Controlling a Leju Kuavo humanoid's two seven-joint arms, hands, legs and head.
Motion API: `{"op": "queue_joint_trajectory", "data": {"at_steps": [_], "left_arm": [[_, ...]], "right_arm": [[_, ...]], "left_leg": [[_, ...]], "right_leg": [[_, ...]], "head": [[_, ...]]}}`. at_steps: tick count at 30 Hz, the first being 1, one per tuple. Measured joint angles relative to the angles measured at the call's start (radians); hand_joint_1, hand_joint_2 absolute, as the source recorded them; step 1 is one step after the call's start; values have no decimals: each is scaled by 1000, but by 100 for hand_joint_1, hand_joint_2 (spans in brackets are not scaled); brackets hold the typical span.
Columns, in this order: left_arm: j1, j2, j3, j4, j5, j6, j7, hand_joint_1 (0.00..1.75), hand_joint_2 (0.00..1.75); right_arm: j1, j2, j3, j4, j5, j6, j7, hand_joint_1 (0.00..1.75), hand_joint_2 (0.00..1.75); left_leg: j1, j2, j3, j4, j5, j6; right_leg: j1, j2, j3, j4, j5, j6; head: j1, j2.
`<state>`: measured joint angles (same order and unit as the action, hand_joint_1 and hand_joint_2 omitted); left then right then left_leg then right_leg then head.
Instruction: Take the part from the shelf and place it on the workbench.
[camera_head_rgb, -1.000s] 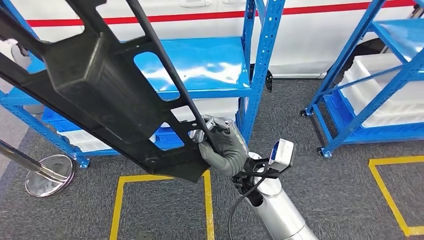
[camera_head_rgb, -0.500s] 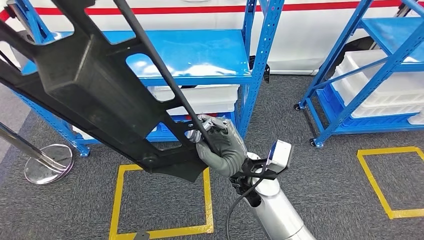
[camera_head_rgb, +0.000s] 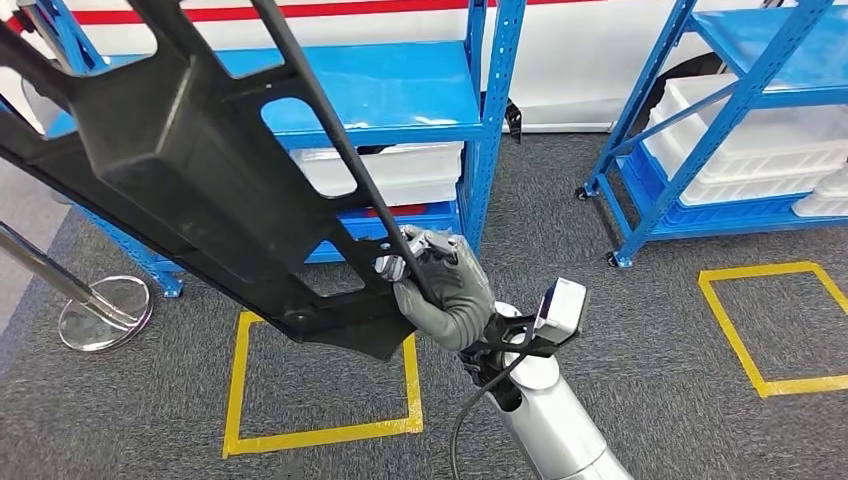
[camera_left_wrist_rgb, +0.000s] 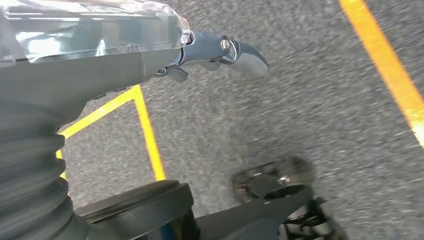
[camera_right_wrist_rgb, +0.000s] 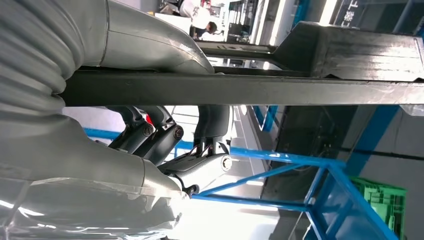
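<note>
Right hand (camera_head_rgb: 440, 290) clenched round a thin bar of the black part (camera_head_rgb: 190, 170), gripped near its low end so the long frame tilts up and left, off the blue shelf (camera_head_rgb: 400, 100). Left hand (camera_left_wrist_rgb: 220, 50) hangs over carpet w/ nothing in it, fingers apart. No table in sight yet.

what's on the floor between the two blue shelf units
Bare grey carpet in the head view; nothing stands between the left blue shelf and the right blue shelf.
</note>
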<state>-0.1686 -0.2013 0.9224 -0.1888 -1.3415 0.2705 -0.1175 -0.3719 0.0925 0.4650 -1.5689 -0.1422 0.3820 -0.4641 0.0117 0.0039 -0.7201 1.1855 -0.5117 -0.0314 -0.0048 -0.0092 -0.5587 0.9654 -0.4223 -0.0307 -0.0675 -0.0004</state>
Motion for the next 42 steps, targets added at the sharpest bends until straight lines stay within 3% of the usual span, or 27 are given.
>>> {"op": "queue_joint_trajectory", "data": {"at_steps": [1, 3, 5, 6, 7, 9, 11, 12, 13, 15, 16, 18, 20, 22, 23, 24, 26, 28, 31, 32, 34, 35, 36, 38, 39, 41, 42], "left_arm": [[0, 1, 0, 0, -1, 0, 0, 0, 175], [1, 3, 0, 0, -2, 0, 0, 0, 175], [1, 4, 0, 0, -2, 0, 0, 0, 175], [0, 4, 0, 0, -2, -1, 0, 0, 175], [-1, 4, 0, 0, -2, -1, -1, 0, 175], [-1, 4, 0, 0, 0, -2, -4, 0, 175], [1, 5, 0, 0, 2, -2, -7, 0, 175], [2, 6, 1, 0, 3, -2, -9, 0, 175], [2, 6, 1, 0, 4, -2, -10, 0, 175], [2, 8, 1, 0, 6, -2, -10, 0, 175], [3, 8, 1, 0, 7, -2, -10, 0, 175], [4, 9, 1, 0, 8, -2, -10, 0, 175], [5, 9, 2, 0, 9, -1, -10, 0, 175], [6, 8, 2, 0, 11, -1, -9, 0, 175], [6, 8, 2, 0, 11, 0, -9, 0, 175], [6, 7, 2, 0, 12, 0, -9, 0, 175], [6, 8, 4, 0, 13, 1, -9, 0, 175], [8, 9, 6, 0, 17, 3, -9, 0, 175], [10, 10, 7, 0, 21, 4, -8, 0, 175], [10, 10, 8, 0, 22, 5, -8, 0, 175], [10, 11, 8, 0, 22, 5, -8, 0, 175], [9, 12, 8, 0, 22, 5, -8, 0, 175], [8, 12, 8, -1, 22, 6, -8, 0, 175], [3, 13, 9, -2, 22, 7, -8, 0, 175], [2, 13, 9, -2, 22, 7, -9, 0, 175], [3, 13, 10, -2, 21, 7, -12, 0, 175], [4, 13, 10, -2, 21, 6, -14, 0, 175]], "right_arm": [[1, 0, 0, 1, 0, 0, -2, 175, 175], [5, 0, 0, 2, 0, -2, -4, 175, 175], [7, 0, 0, 2, 0, -2, -5, 175, 175], [7, 0, 0, 2, 0, -2, -6, 175, 175], [6, 1, 0, 2, 0, -2, -7, 175, 175], [5, 2, 0, 2, 1, -1, -8, 175, 175], [6, 3, 0, 5, 2, 0, -8, 175, 175], [6, 3, 0, 7, 2, 0, -9, 175, 175], [5, 3, 0, 9, 3, 0, -9, 175, 175], [3, 2, 0, 12, 4, 0, -9, 175, 175], [2, 3, 0, 15, 4, 1, -9, 175, 175], [0, 3, 0, 20, 4, 2, -9, 175, 175], [-5, 3, 0, 26, 3, 3, -10, 175, 175], [-14, 6, 0, 30, 0, 5, -12, 175, 175], [-19, 8, 0, 31, -2, 5, -14, 175, 175], [-24, 10, 0, 32, -4, 5, -17, 175, 175], [-28, 11, 0, 36, -7, 6, -23, 175, 175], [-29, 12, 0, 41, -9, 9, -25, 175, 175], [-30, 14, 0, 49, -12, 17, -27, 175, 175], [-30, 14, 0, 52, -14, 18, -28, 175, 175], [-30, 14, 0, 58, -16, 20, -28, 175, 175], [-30, 14, 0, 60, -16, 20, -29, 175, 175], [-30, 14, 0, 62, -17, 20, -29, 175, 175], [-32, 16, 0, 62, -19, 20, -31, 175, 175], [-34, 17, 0, 62, -20, 20, -32, 175, 175], [-37, 18, 0, 65, -21, 21, -34, 175, 175], [-37, 18, 0, 67, -21, 21, -35, 175, 175]], "left_leg": [[5, 0, -9, 64, -24, -8], [17, 0, 13, 110, 2, -24], [31, -1, 106, 10, 46, -44], [33, -5, 162, -68, 40, -50], [34, -8, 203, -130, 26, -47], [27, -13, 228, -181, 3, -25], [26, -10, 209, -177, 19, 1], [25, -7, 198, -177, 31, 14], [24, -4, 184, -177, 46, 23], [17, -2, 149, -175, 74, 35], [13, -1, 130, -174, 88, 37], [6, -1, 95, -171, 112, 38], [0, -1, 65, -168, 134, 38], [-4, -1, 45, -167, 157, 32], [-3, -1, 42, -169, 167, 27], [-1, 0, 41, -174, 180, 20], [3, 0, 39, -185, 198, 8], [3, -2, 21, -156, 149, 0], [5, -2, -18, 26, -7, -11], [5, -2, -21, 86, -19, -14], [5, -2, 11, 127, 24, -14], [5, -3, 54, 92, 51, -11], [4, -3, 114, 24, 52, -6], [-1, -4, 233, -140, 8, 7], [-4, -4, 263, -191, -14, 14], [-7, -4, 264, -217, -8, 30], [-6, -2, 254, -220, 5, 39]], "right_leg": [[-2, 0, -18, 2, 14, 3], [-9, -2, -55, 8, 38, 13], [-19, -2, -91, 24, 56, 28], [-22, -1, -105, 34, 63, 36], [-22, 0, -116, 41, 71, 44], [-19, 1, -124, 43, 90, 59], [-23, 2, -131, 40, 97, 71], [-26, 2, -141, 57, 71, 75], [-27, 3, -156, 98, 22, 76], [-24, 4, -191, 232, -94, 75], [-22, 4, -201, 301, -127, 74], [-17, 5, -186, 364, -121, 67], [-8, 5, -101, 292, -74, 50], [5, 5, 19, 137, -84, 28], [10, 5, 55, 82, -98, 22], [14, 5, 74, 45, -110, 18], [14, 3, 66, 31, -90, 14], [6, 0, 42, 20, -58, 4], [3, -2, -13, 17, -11, -3], [4, -2, -32, 19, 4, -2], [6, -3, -71, 24, 31, 0], [7, -3, -89, 28, 44, 1], [9, -3, -104, 32, 56, 4], [12, -3, -121, 36, 78, 12], [11, -4, -123, 34, 89, 17], [9, -4, -126, 24, 112, 28], [7, -2, -133, 27, 105, 34]], "head": [[0, 0], [0, 0], [0, 0], [0, 0], [0, 0], [0, 0], [0, 0], [0, 0], [0, 0], [0, 0], [0, 0], [0, 0], [0, 0], [0, 0], [0, 0], [0, 0], [0, 0], [0, 0], [0, 0], [0, 0], [0, 0], [0, 0], [0, 0], [0, 0], [0, 0], [0, 0], [0, 0]]}}
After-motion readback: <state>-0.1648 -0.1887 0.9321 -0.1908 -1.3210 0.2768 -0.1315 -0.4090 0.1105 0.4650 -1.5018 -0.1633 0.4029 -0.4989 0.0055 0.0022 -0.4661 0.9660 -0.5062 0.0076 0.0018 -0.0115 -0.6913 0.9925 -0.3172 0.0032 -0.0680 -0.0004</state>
